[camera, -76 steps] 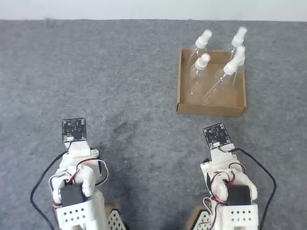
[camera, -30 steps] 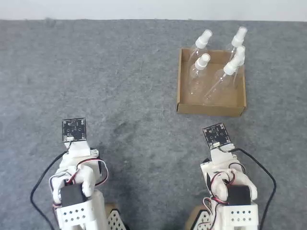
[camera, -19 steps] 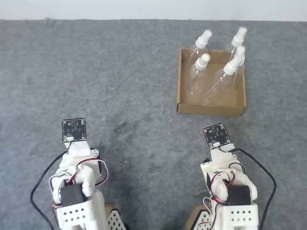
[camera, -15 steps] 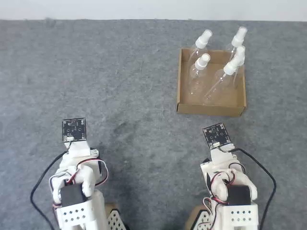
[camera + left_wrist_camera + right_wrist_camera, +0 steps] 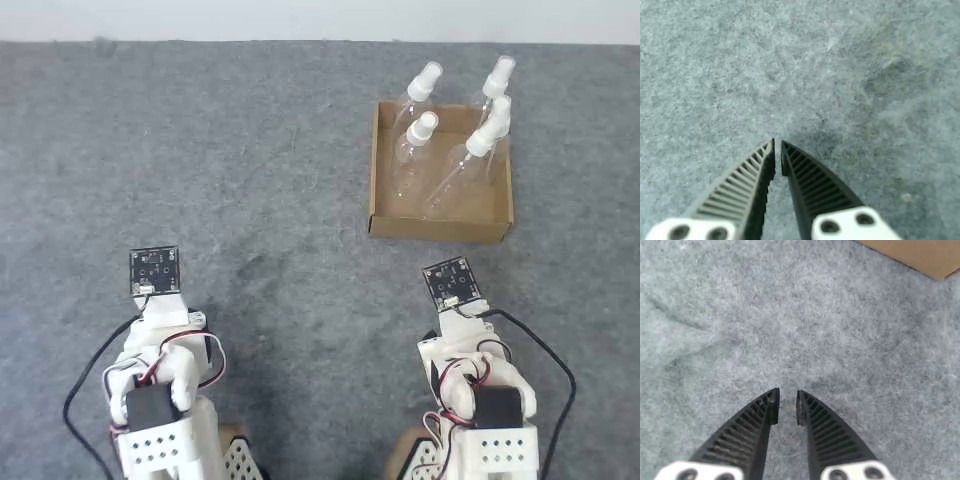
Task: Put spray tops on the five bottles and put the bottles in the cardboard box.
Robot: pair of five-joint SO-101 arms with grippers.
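The cardboard box [image 5: 440, 229] sits at the far right of the grey mat. Several clear bottles [image 5: 409, 165] with white spray tops [image 5: 423, 126] stand or lean inside it, their tops reaching over the far rim. Both arms reach in from the near edge, the right one just in front of the box. My left gripper [image 5: 778, 145] is shut with nothing between its fingers, pointing down at bare mat. My right gripper [image 5: 787, 392] is shut to a narrow slit, also holding nothing. A corner of the box [image 5: 920, 255] shows beyond the right gripper.
Grey felt mat [image 5: 250, 180] covers the table, and a pale wall strip runs along its far edge. The left arm [image 5: 158, 345] and the right arm [image 5: 462, 350] stand near the front, with cables looping beside their bases.
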